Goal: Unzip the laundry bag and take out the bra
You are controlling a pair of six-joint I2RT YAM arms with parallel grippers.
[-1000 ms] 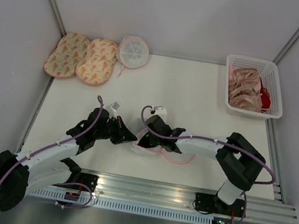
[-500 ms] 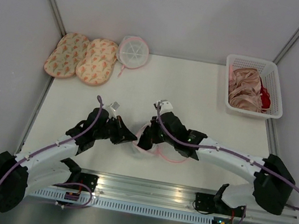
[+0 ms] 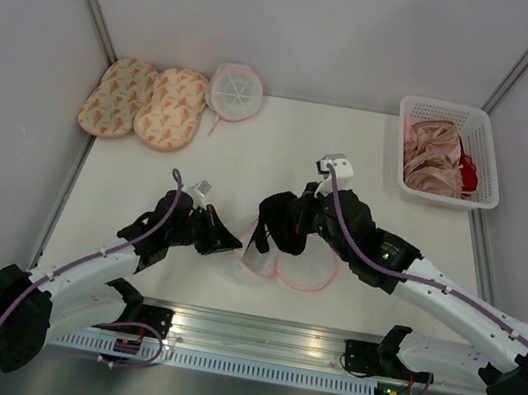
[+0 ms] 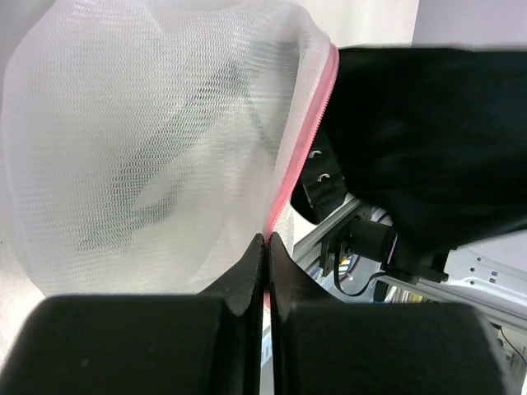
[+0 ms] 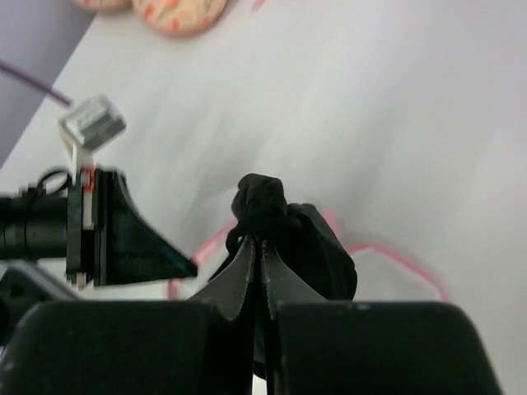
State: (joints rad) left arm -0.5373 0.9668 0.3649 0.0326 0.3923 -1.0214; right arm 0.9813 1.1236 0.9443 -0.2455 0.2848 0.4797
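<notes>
Removal step: left hand is clamping the round white mesh laundry bag, right hand is clamping the small black bra; next, pull clear

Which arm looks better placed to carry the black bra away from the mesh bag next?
Right, probably. The right gripper is shut on the bra, beside the pink zip edge of the laundry bag. The left gripper pinches that edge, so it seems better used to hold the bag.

bra now out of laundry bag
</notes>
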